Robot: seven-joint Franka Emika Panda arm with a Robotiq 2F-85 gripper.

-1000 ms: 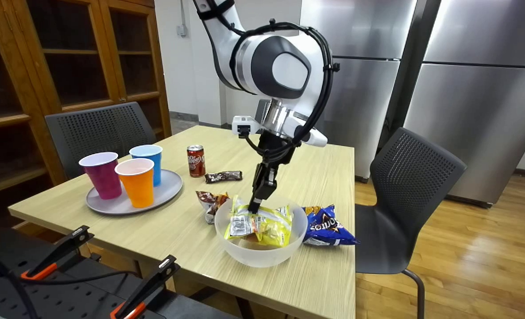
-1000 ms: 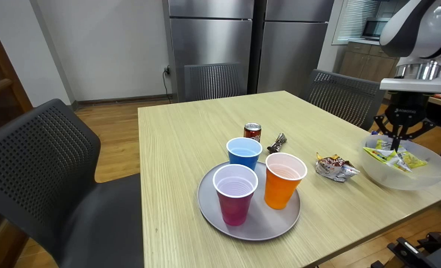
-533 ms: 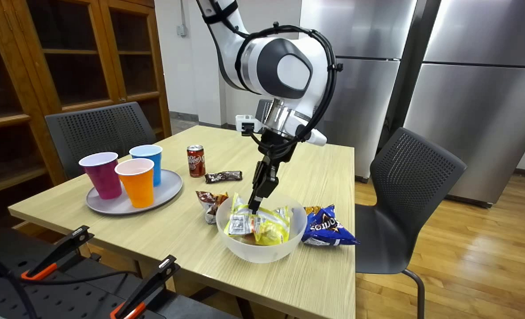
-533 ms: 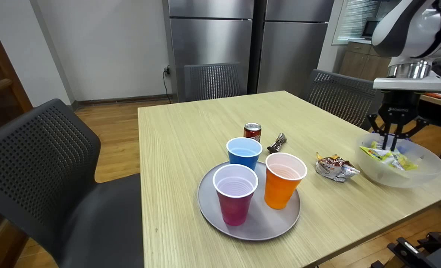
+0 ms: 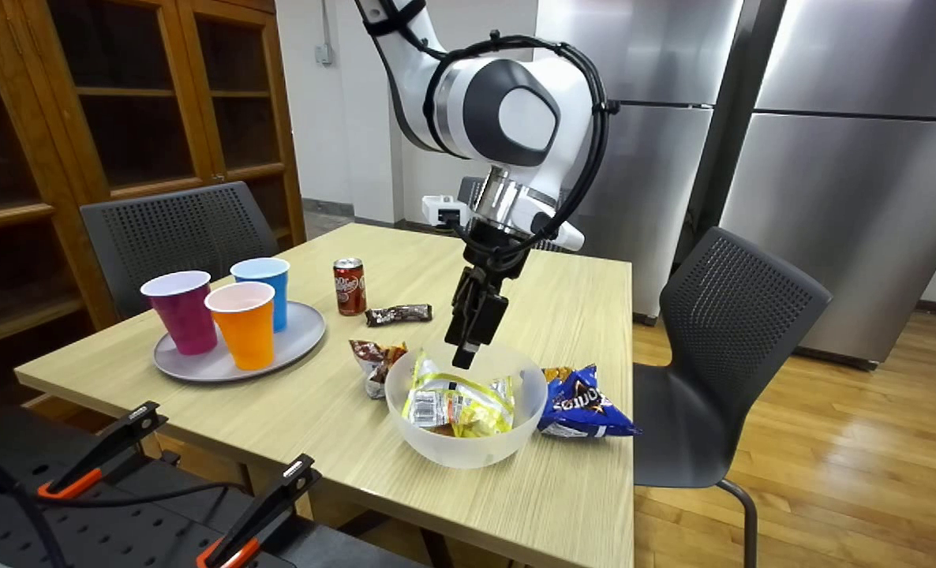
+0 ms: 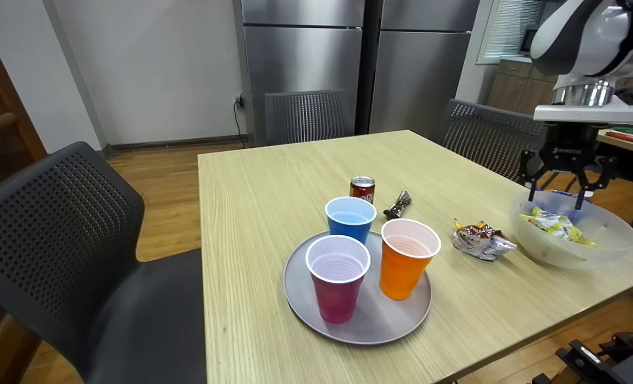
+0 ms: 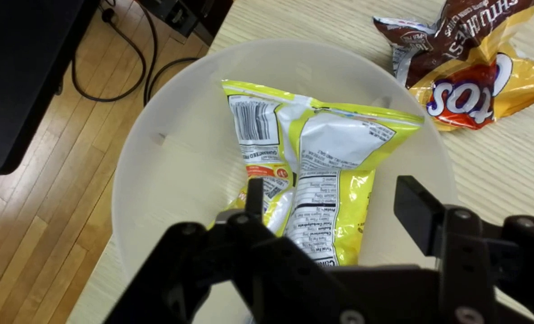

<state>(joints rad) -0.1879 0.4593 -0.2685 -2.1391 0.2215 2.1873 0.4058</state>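
The gripper (image 7: 333,198) is open above the frosted bowl (image 7: 159,193), its two fingers wide apart with nothing between them. Below them, inside the bowl, lies a yellow and white snack bag (image 7: 319,193), back label up. In the wrist view the left finger (image 7: 255,198) overlaps part of this bag, while the right finger (image 7: 418,211) appears over bare bowl. An exterior view shows both fingertips just above the bag (image 6: 556,226), at about the height of the bowl's far rim. The bag's lower end is hidden by the gripper in the wrist view.
A brown and orange snack bag (image 7: 465,67) and a blue bag (image 5: 586,406) flank the bowl. Farther off are a dark wrapped bar (image 5: 398,315), a soda can (image 5: 350,286) and a grey plate (image 5: 176,369) with three cups. Chairs (image 5: 728,347) stand around the table (image 5: 563,505).
The fingers, together at the yellow bag one second ago, have spread apart and risen off it. The bag stays in the bowl, which shifted slightly early on.
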